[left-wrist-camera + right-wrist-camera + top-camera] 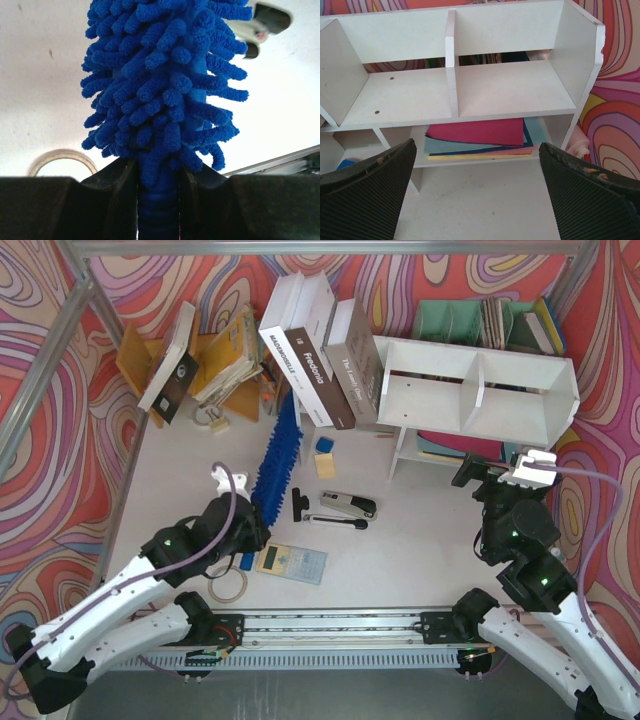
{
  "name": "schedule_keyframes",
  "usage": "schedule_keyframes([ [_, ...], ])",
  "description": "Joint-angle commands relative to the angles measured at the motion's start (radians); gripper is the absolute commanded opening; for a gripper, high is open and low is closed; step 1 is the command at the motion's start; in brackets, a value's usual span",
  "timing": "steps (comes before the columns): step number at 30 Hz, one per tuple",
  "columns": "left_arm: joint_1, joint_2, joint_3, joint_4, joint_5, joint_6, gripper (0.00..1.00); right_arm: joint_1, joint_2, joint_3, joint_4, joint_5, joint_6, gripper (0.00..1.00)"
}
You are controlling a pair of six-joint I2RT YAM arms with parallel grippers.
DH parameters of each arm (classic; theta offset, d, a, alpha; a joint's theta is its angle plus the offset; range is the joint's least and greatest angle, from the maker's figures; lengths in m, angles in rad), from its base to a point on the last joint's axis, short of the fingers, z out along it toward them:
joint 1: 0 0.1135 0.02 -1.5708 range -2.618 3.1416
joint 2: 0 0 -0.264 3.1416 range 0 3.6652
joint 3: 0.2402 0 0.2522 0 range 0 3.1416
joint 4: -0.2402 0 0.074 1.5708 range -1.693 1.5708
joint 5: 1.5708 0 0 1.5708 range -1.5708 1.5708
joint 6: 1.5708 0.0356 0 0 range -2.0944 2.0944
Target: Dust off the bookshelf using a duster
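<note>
The duster (pixel 278 455) stretches its fluffy blue head over the table left of centre, its tip near the leaning books. My left gripper (pixel 256 527) is shut on the ribbed blue handle just behind the head. In the left wrist view the duster (pixel 160 75) fills the frame above my left gripper (pixel 159 200). The white bookshelf (pixel 430 400) stands at the back right with both upper compartments bare. My right gripper (pixel 478 476) hovers open in front of it. In the right wrist view my right gripper (pixel 477 200) holds nothing, with the bookshelf (pixel 510 90) straight ahead.
Coloured sheets (pixel 480 135) lie on the shelf's lower level. Large books (pixel 320 350) lean against its left end. A teal organizer (pixel 460 320) stands behind it and an orange rack (pixel 215 360) at back left. A stapler (pixel 348 504), calculator (pixel 292 562) and tape roll (pixel 228 586) lie near the duster.
</note>
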Motion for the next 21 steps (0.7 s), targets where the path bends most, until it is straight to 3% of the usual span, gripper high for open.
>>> schedule_keyframes([
  [1,0.005,-0.011,0.132,0.005,-0.017,0.096,0.0,0.0,-0.007,-0.003,0.03,0.001,-0.005,0.99],
  [8,0.005,-0.044,0.166,0.013,-0.033,0.094,0.0,0.001,-0.002,-0.003,0.03,0.001,-0.003,0.99],
  [21,0.005,0.082,-0.093,0.183,0.083,-0.031,0.0,0.001,0.012,0.001,0.03,-0.002,-0.002,0.99],
])
